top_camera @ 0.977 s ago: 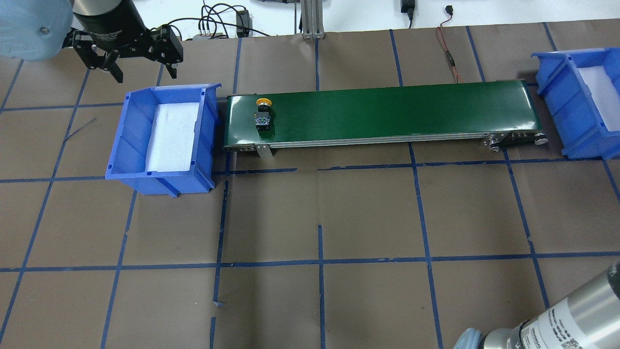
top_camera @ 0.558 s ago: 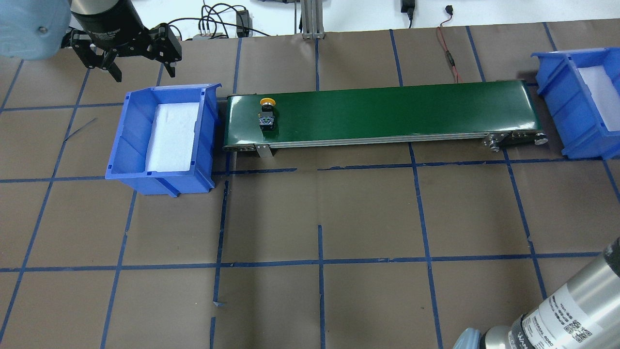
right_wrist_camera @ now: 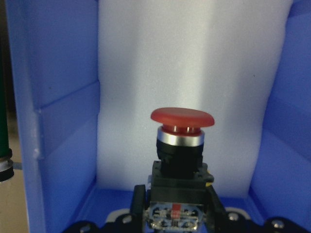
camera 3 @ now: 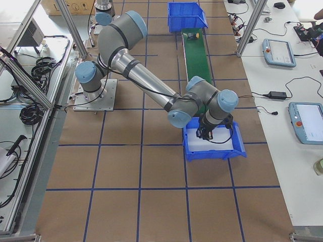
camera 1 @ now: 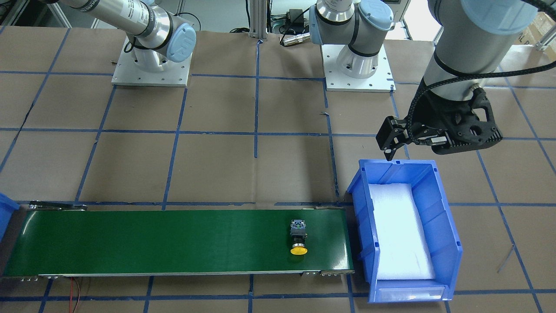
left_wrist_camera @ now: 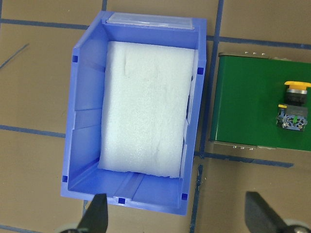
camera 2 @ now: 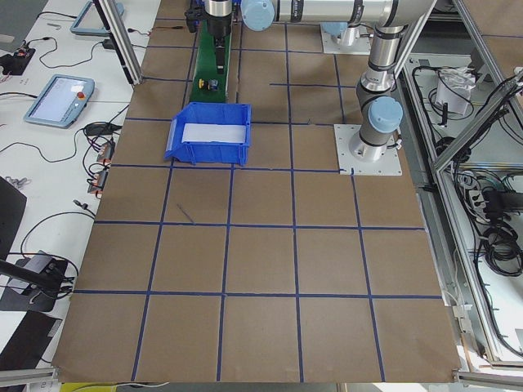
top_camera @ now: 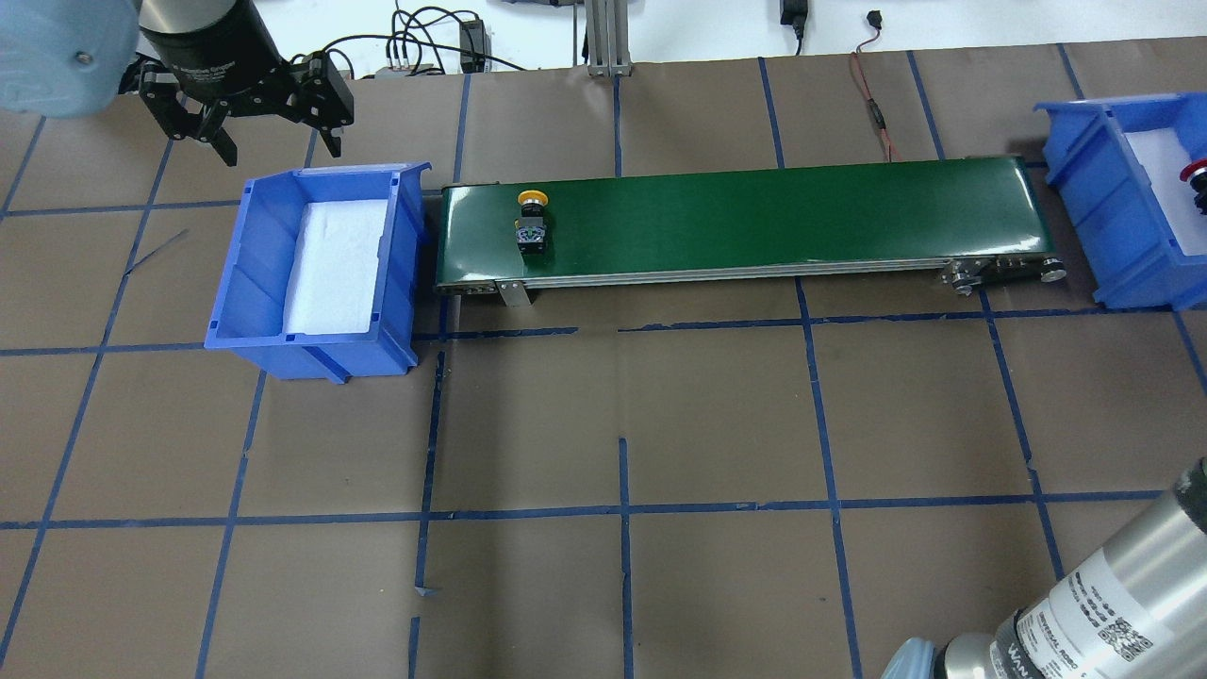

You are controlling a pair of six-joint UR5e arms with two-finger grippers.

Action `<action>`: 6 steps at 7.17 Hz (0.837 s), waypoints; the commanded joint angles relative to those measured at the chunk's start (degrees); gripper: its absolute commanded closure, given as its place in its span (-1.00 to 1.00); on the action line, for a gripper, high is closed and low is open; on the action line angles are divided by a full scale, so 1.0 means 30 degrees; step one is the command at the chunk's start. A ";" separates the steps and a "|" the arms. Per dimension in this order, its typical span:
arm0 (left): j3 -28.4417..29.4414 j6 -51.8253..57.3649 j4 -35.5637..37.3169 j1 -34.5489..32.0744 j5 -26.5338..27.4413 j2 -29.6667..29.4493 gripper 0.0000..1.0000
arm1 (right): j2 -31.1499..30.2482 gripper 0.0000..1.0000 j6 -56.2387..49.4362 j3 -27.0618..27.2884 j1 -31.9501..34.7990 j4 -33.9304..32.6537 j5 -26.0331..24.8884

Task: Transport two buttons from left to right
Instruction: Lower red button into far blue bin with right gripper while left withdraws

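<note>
Yellow button: the yellow button (top_camera: 531, 219) lies on its side on the green conveyor belt (top_camera: 754, 217), close to the belt's left end. Its cap points to the far edge of the belt, away from the robot, and nothing is touching it.
Red button: the red button (right_wrist_camera: 182, 145) is out at the right end of the table (top_camera: 717, 415), inside the walls of the right bin (top_camera: 1084, 198). Its cap faces sideways, toward the far end of the bin. Whether it touches the foam, I cannot tell.
Right gripper: the right gripper (right_wrist_camera: 176, 213) has its fingers closed narrow on the black body of the red button, one on each side. It is reached down into the right bin.
Left gripper: the left gripper (top_camera: 281, 141) hangs high by the left bin (top_camera: 226, 273), spread wide and holding nothing. In the wrist view both fingertips (left_wrist_camera: 97, 213) show well apart, with the bin below them.
Left bin: blue, just off the left end of the belt. Only a white foam pad (top_camera: 339, 264) lies in it.
Belt: it runs left to right along the far half of the table, between the two blue bins.
Table: covered in brown paper, marked off with blue tape lines.
</note>
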 commanded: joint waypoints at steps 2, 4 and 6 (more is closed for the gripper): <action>-0.0074 0.0164 -0.0983 -0.0001 -0.0031 0.0347 -1.00 | 0.0791 0.72 -0.0015 0.0048 -0.0015 -0.0881 -0.0066; -0.0190 0.0745 -0.2071 0.0145 -0.1200 0.0961 -1.00 | 0.1054 0.72 0.0015 0.0077 0.0014 -0.1230 -0.0066; -0.0861 0.0955 -0.2102 0.0117 -0.1029 0.1428 -1.00 | 0.1465 0.72 0.0015 0.0107 0.0014 -0.1525 -0.0066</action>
